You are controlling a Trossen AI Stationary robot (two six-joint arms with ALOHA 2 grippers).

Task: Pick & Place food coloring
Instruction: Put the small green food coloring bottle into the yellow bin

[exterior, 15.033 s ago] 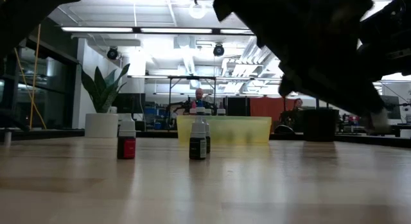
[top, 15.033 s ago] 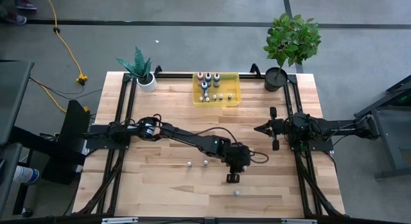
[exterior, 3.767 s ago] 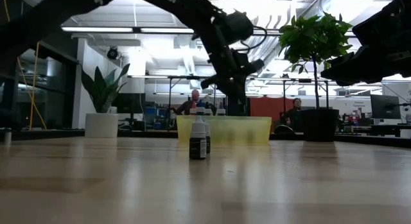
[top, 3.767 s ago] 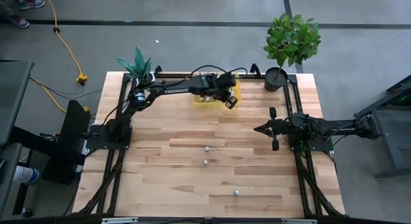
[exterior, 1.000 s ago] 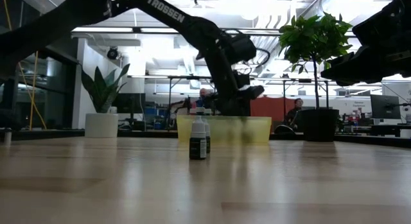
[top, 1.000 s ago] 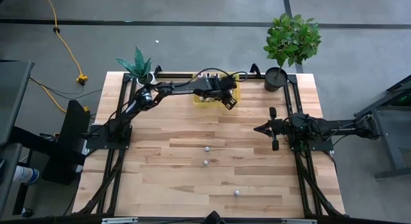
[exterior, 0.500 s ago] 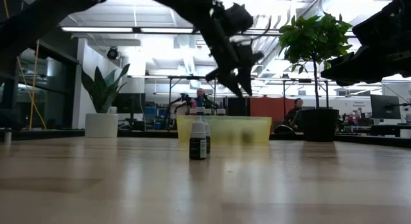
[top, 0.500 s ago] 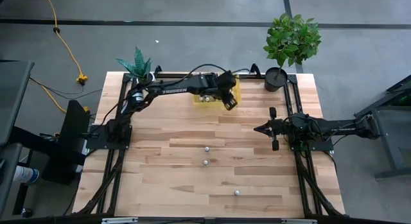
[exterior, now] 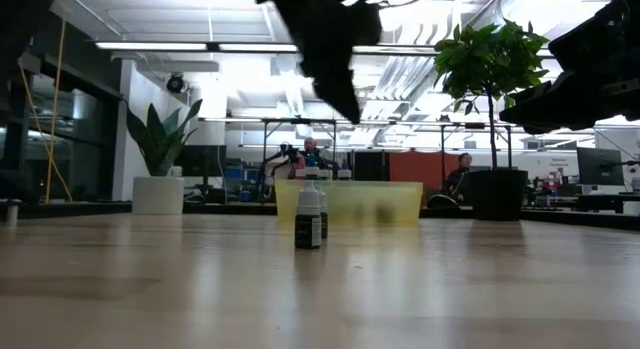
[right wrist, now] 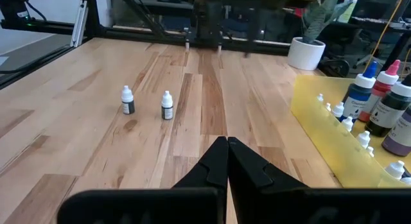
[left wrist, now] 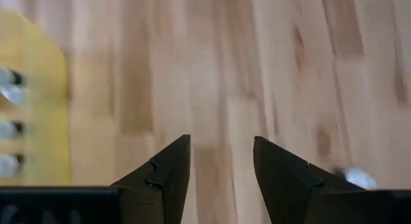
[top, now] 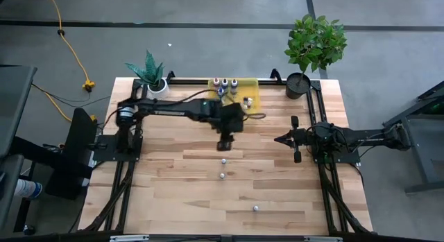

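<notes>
The translucent yellow tray (top: 234, 96) sits at the table's far edge and holds several food coloring bottles (top: 225, 84), larger capped ones and small whitish ones (right wrist: 340, 115). Three small bottles stand upright on the bare wood: one (top: 223, 160) mid-table, one (top: 222, 175) just nearer, one (top: 255, 208) close to the near edge. My left gripper (top: 225, 145) hovers open and empty above the wood (left wrist: 221, 147), between the tray and the mid-table bottle. My right gripper (top: 277, 139) waits shut (right wrist: 227, 144) at the table's right side.
A spiky potted plant (top: 154, 79) stands at the far left corner and a leafy one in a dark pot (top: 298, 84) at the far right corner. Black frame rails run along both sides. Bare wood lies around the three loose bottles.
My left gripper has risen from inside the yellow tray and swung toward the near edge. It now hangs over the middle of the table, short of the nearest loose bottle. The bottles and the tray have stayed in place.
</notes>
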